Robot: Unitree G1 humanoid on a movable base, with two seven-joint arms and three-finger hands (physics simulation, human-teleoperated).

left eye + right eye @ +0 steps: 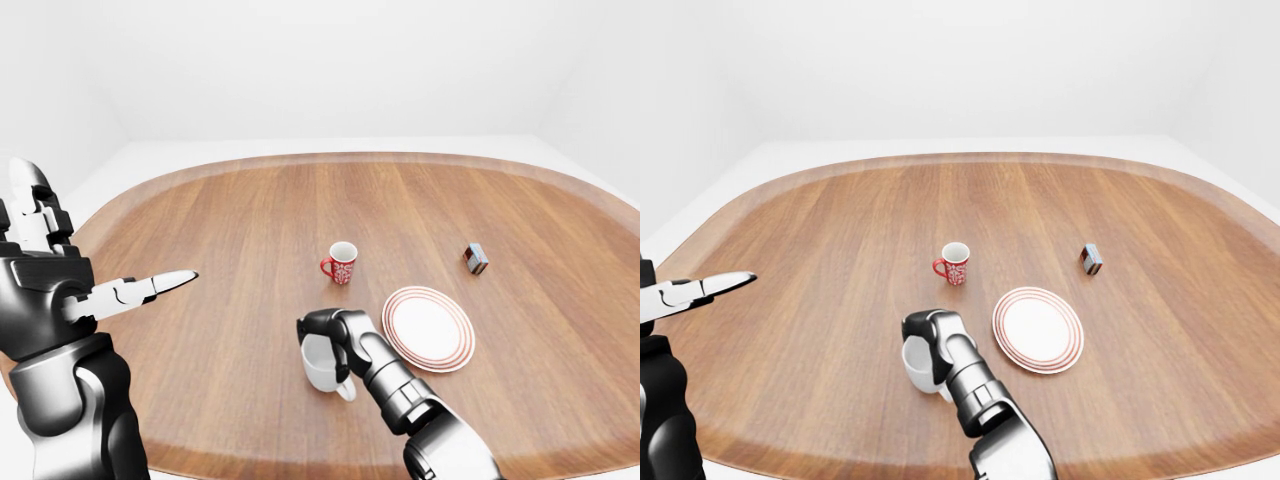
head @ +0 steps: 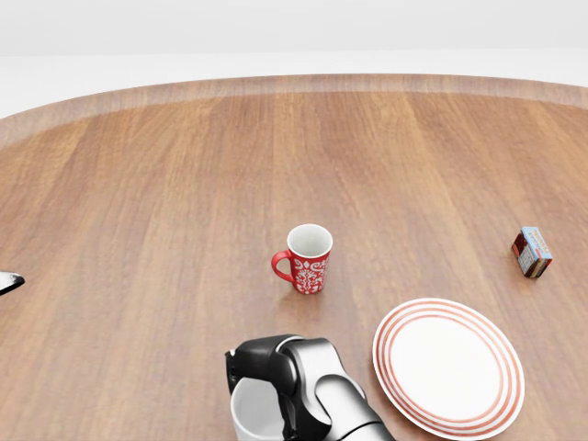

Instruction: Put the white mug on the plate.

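The white mug stands on the wooden table, low in the left-eye view, just left of the plate. The plate is white with red rings and lies flat and empty. My right hand comes up from the bottom edge and sits over the mug's top, with its fingers curled round the rim. I cannot tell whether the mug is lifted off the table. My left hand is raised at the left edge, open and empty, far from the mug.
A red patterned mug stands upright just above the white mug and the plate. A small red and blue box lies to the upper right of the plate. The table's rounded edge runs along the bottom of the eye views.
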